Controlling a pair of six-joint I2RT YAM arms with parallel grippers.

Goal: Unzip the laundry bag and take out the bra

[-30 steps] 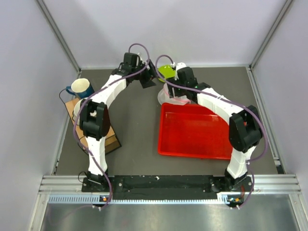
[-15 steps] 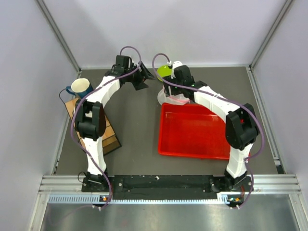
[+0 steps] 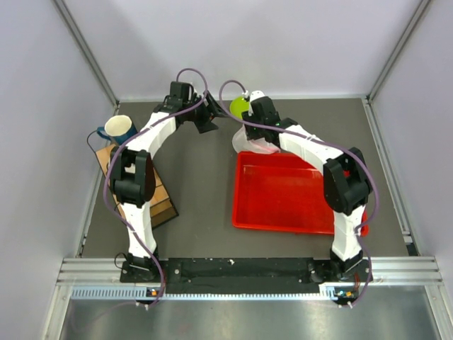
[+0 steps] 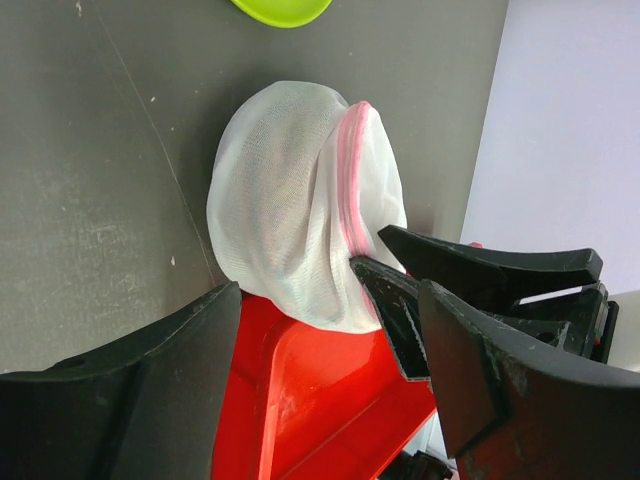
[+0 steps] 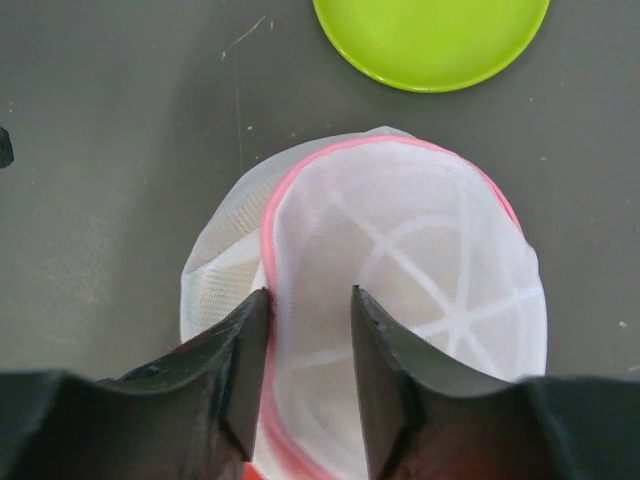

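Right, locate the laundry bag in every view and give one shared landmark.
Top external: laundry bag centre, at the red tray's far left corner.
Left wrist: laundry bag mid-frame.
Right wrist: laundry bag lower centre.
Shared landmark: lime-green plate, just beyond the bag in all three.

Bright, even light fills the pictures, and the shadows are soft. The right hand (image 5: 310, 305) looks a bit blurry up close.
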